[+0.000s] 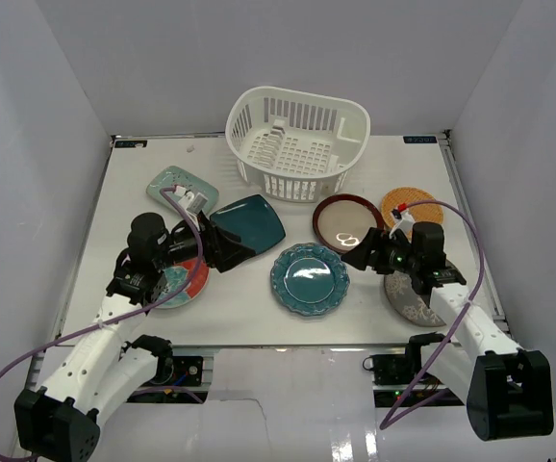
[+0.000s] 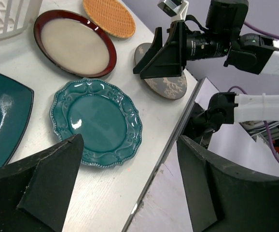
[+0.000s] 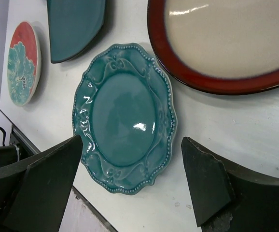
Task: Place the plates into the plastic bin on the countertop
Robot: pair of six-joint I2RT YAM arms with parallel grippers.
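Observation:
The white plastic bin [image 1: 297, 144] stands empty at the back of the countertop [image 1: 249, 318]. Around it lie the pale mint plate [image 1: 177, 183], dark teal square plate [image 1: 254, 221], teal scalloped plate [image 1: 309, 278], brown-rimmed beige plate [image 1: 347, 219], orange plate [image 1: 413, 205], grey patterned plate [image 1: 413, 300] and red-and-teal plate [image 1: 177, 286]. My left gripper [image 1: 228, 248] is open and empty, beside the square plate's near corner. My right gripper [image 1: 360, 252] is open and empty, just right of the scalloped plate [image 3: 125, 116], over the brown-rimmed plate's near edge [image 3: 226, 43].
Pale grey walls close in the left, right and back. The countertop's metal front edge [image 2: 178, 130] runs close below the scalloped plate [image 2: 98, 121]. The right arm hangs over the grey plate [image 2: 171, 87].

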